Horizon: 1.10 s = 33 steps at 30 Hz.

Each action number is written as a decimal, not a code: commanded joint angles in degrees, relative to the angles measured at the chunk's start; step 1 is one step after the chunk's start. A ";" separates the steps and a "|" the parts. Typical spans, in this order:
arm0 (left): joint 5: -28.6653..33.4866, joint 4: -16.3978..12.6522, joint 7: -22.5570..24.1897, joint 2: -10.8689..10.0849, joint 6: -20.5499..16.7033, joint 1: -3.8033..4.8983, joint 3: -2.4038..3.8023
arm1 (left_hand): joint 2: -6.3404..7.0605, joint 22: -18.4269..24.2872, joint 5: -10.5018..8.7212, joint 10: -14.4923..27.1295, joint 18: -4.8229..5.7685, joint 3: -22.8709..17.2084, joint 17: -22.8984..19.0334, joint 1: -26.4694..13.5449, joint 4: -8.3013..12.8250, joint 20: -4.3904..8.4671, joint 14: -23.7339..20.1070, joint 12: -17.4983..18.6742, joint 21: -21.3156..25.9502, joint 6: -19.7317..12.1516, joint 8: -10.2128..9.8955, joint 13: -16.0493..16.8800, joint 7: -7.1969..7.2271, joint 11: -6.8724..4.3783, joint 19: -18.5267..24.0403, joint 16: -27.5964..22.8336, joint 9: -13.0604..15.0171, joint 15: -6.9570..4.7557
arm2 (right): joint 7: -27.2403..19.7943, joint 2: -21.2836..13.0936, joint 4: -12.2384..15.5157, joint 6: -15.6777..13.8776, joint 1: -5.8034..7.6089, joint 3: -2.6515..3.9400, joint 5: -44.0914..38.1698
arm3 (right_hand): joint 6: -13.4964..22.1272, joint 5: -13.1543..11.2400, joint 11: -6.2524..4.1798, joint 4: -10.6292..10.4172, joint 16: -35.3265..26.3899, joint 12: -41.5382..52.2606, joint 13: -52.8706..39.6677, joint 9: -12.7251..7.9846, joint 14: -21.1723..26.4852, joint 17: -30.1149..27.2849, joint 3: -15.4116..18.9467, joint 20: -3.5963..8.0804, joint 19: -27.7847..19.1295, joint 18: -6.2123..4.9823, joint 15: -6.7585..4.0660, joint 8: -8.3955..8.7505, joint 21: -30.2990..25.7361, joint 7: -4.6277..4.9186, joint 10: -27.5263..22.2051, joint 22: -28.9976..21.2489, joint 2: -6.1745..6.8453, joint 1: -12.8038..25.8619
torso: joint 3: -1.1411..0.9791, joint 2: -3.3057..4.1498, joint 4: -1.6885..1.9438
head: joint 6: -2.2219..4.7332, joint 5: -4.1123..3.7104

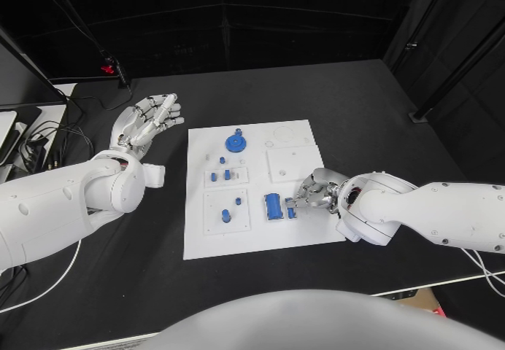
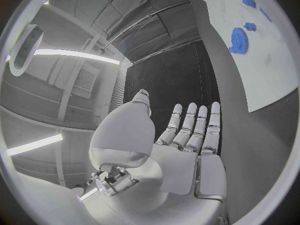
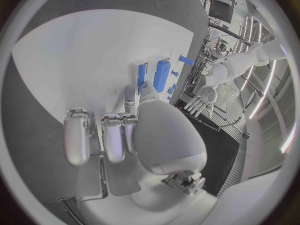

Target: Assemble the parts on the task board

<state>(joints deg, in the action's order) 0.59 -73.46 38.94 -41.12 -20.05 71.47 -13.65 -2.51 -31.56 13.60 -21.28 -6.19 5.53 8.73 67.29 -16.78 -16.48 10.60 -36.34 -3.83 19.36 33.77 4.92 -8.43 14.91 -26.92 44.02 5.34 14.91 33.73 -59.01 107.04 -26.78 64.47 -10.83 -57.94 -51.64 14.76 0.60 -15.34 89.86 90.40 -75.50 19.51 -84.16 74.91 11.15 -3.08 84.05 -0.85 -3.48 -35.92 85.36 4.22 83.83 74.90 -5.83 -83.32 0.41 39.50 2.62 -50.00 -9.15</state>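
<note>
Task board [image 1: 252, 233]: a white plate in the middle of the black table [image 1: 357, 102], its long side running away from the robot.

Parts: a blue gear [image 1: 236, 141] stands near the board's far end; small blue pegs [image 1: 222, 175] sit in the recessed panel behind the middle; another peg [image 1: 225, 215] stands in the near-left panel; a blue cylinder [image 1: 273, 205] lies flat near the middle, with a narrow blue block [image 1: 290, 209] just beside it on the right-hand side.

Right hand [image 1: 316, 191]: resting over the board's right edge, its fingers curled in — the fingertips [image 1: 300, 198] are just beside the narrow blue block. Whether they touch or pinch it, I cannot tell. In the right wrist view the cylinder [image 3: 161, 74] and block [image 3: 142, 75] lie just beyond the thumb.

Left hand [image 1: 147, 120]: off the board to its left, raised over the bare table, palm open and fingers straight — holding nothing. In the left wrist view the fingers [image 2: 194, 125] lie side by side, with the gear [image 2: 238, 40] well apart from them.
</note>
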 commanded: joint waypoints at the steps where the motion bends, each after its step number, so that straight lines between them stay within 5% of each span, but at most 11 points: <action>1: -0.02 -0.02 0.91 0.07 0.57 0.09 0.06 | -0.58 0.05 0.38 0.40 1.03 0.27 -0.05 0.14 0.08 -0.12 0.20 -0.36 -0.38 -0.47 0.31 -0.05 -8.53 0.08 0.18 0.38 -0.05 -0.07 | -2.32 -0.21 0.37 -2.31 -0.02 -0.06 -0.14 | 0.17 -0.58 -0.16 -0.96 0.14 -0.40 -14.50 0.01 -5.84 15.09 0.72 0.36 3.08 -0.46 -0.26 -0.31 -0.16 -0.08 6.17 13.34 -0.10 0.40 | 0.01 0.02 0.01 | 0.00 -0.10; 7: -0.02 -0.10 1.14 -0.03 0.56 0.09 0.06 | -0.58 0.05 0.38 0.40 1.03 0.27 -0.05 0.14 0.08 -0.12 0.20 -0.36 -0.38 -0.47 0.31 -0.05 -8.53 0.08 0.18 0.38 -0.05 -0.07 | -12.31 -1.55 0.80 -14.03 -0.02 -0.06 1.73 | 0.65 -2.11 0.17 -1.35 0.14 -0.40 -14.50 -0.08 -5.84 15.09 2.95 0.19 3.08 -0.47 -0.04 -0.16 -0.20 0.36 6.17 13.32 0.43 3.89 | -0.02 -0.05 -0.09 | 0.00 0.34; 12: -0.02 -0.12 1.95 -0.14 0.29 -0.05 0.06 | -0.60 -0.06 0.40 0.43 1.03 0.32 -0.11 0.18 0.07 -0.12 0.19 -0.40 -0.40 -0.50 0.34 -0.09 -8.54 0.09 0.08 0.41 -0.07 -0.07 | -29.58 -3.13 0.83 -22.73 0.15 0.00 11.80 | 3.31 -2.32 0.79 -1.11 0.14 -0.40 -14.50 -0.39 -5.84 15.09 4.23 -0.65 1.99 -0.90 1.16 0.50 -2.03 1.18 6.17 12.66 0.66 5.59 | -0.08 -0.17 -0.14 | 0.00 0.41; 19: -0.02 -0.44 4.62 -0.08 -0.53 -0.79 0.06 | -0.55 -0.38 0.40 0.59 0.98 0.45 -0.25 0.23 0.07 -0.12 0.14 -0.42 -0.50 -0.57 0.43 -0.18 -8.54 0.10 -0.29 0.45 -0.13 -0.07 | -58.44 -1.50 -3.84 -18.02 1.23 0.06 32.45 | 10.64 -1.65 3.43 -1.21 -0.94 -0.48 -14.44 -1.92 -4.82 13.72 4.74 -3.32 -9.56 -4.39 4.09 0.63 -18.18 3.60 6.08 7.35 -1.20 4.41 | -0.15 -0.19 -0.07 | 0.00 0.60; 22: -0.03 -0.88 6.26 -0.07 -1.15 -1.14 0.06 | -0.47 -0.39 0.35 0.76 0.95 0.61 -0.40 0.26 0.06 -0.12 0.08 -0.46 -0.57 -0.50 0.62 -0.28 -8.49 0.08 -0.40 0.50 -0.14 -0.07 | -66.29 0.50 -7.18 -13.89 1.38 0.07 37.62 | 14.85 -1.75 3.54 -0.86 -19.29 -25.73 3.22 -2.79 13.94 -5.71 6.88 -3.96 -27.76 -9.15 4.85 0.37 -42.38 3.76 -23.44 -0.80 -1.64 7.50 | -0.08 -0.14 -0.05 | 0.00 1.05; 24: -0.03 -1.32 7.54 -0.17 -1.64 -1.42 0.06 | -0.24 -0.23 0.10 1.01 0.91 0.99 -0.78 0.23 0.04 -0.12 -0.09 -0.65 -0.63 -0.11 1.22 -0.49 -8.07 0.03 -0.40 0.61 -0.13 -0.06 | -70.00 2.39 -9.74 -11.42 1.43 0.07 39.74 | 17.97 -1.66 4.38 -0.29 -37.71 -43.39 16.45 -3.35 32.15 -21.81 8.94 -5.20 -34.02 -8.70 5.73 0.29 -50.51 4.61 -37.92 -4.65 -2.75 12.06 | -0.04 -0.14 -0.25 | 0.00 1.57; 27: -0.03 -1.86 9.03 -0.25 -2.33 -1.72 0.06 | 0.29 0.11 -0.54 1.36 0.92 1.49 -1.35 -0.07 -0.02 -0.13 -0.43 -0.97 -0.66 0.27 1.88 -0.77 -7.07 0.10 -0.26 0.80 -0.22 0.00 | -73.01 4.53 -12.25 -8.88 1.45 0.06 41.59 | 21.91 -2.69 8.65 -0.60 -47.97 -55.04 26.10 -4.27 42.72 -28.78 10.19 -7.24 -41.47 -7.14 10.59 1.03 -58.70 4.20 -46.02 -9.40 -1.54 18.18 | -0.06 -0.15 -0.33 | 0.00 1.85; 28: -0.03 -2.12 9.65 -0.27 -2.61 -1.84 0.06 | 0.61 0.26 -0.77 1.52 0.94 1.62 -1.56 -0.20 -0.03 -0.14 -0.61 -1.08 -0.65 0.30 2.03 -0.86 -6.73 0.02 -0.17 0.87 -0.29 -0.03 | -73.94 5.34 -13.06 -7.81 1.45 0.06 42.45 | 23.71 -2.96 10.40 1.14 -51.38 -58.37 28.92 -4.70 46.65 -31.11 8.06 -8.37 -44.99 -5.95 12.15 1.61 -61.90 3.84 -48.76 -11.31 -0.14 21.07 | -0.11 -0.12 -0.35 | 0.00 1.98; 29: -0.03 -2.24 9.93 -0.29 -2.74 -1.90 0.06 | 0.78 0.35 -0.88 1.63 0.96 1.65 -1.67 -0.28 -0.04 -0.14 -0.72 -1.14 -0.64 0.29 2.09 -0.90 -6.59 -0.05 -0.10 0.90 -0.34 -0.08 | -74.30 5.70 -13.40 -7.27 1.45 0.06 42.86 | 25.24 -2.74 12.05 -0.73 -54.49 -61.38 32.24 -5.08 49.59 -33.92 2.66 -9.35 -48.43 -5.03 13.59 1.88 -65.46 3.45 -50.29 -13.76 3.79 23.04 | -0.15 -0.02 -0.24 | 0.00 1.96; 31: -0.03 -2.62 10.71 -0.33 -3.09 -2.09 0.06 | 1.76 0.67 -1.19 2.01 1.03 1.63 -2.07 -0.67 -0.10 -0.14 -1.10 -1.32 -0.58 -0.13 2.15 -1.03 -6.56 -0.34 0.16 1.07 -0.57 -0.29 | -75.12 6.73 -14.25 -5.50 1.45 0.05 43.90 | 30.43 -3.85 12.18 -1.31 -59.55 -66.12 36.12 -6.08 57.24 -37.49 -2.91 -9.50 -54.77 -4.52 14.35 3.59 -70.92 1.91 -56.54 -17.22 11.09 29.19 | -0.16 -0.01 -0.28 | 0.00 2.35; 33: -0.03 -2.82 11.27 -0.26 -3.30 -2.26 0.06 | 2.87 0.97 -1.33 2.56 1.06 1.10 -2.51 -1.17 -0.16 -0.13 -1.44 -1.50 -0.55 -1.25 2.15 -1.12 -7.18 -0.44 0.39 1.35 -0.88 -0.41 | -75.66 7.42 -14.78 -4.19 1.45 0.05 44.52 | 34.68 -4.02 11.21 -2.02 -62.61 -68.93 38.82 -6.58 63.05 -40.05 -3.78 -10.82 -58.88 -3.48 13.45 4.20 -74.97 0.64 -61.47 -20.12 14.06 31.21 | -0.08 -0.13 -0.15 | 0.00 2.44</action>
<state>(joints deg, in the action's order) 0.59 -76.01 38.94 -41.39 -22.02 69.22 -13.66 -0.19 -30.69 12.48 -19.01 -6.19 6.89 6.33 66.28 -16.87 -16.48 9.53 -37.67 -4.28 18.54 35.63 3.85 -8.38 14.50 -26.92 45.13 4.54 14.51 -34.70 -51.88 92.53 -36.37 65.84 -10.81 -18.13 -18.52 10.95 12.03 -17.21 28.49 22.61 -37.74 13.14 -23.35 35.85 7.95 -13.50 26.79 -5.05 10.18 -32.06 11.90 5.36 24.22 55.83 6.99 -52.88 0.30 39.41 2.38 -50.01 -6.86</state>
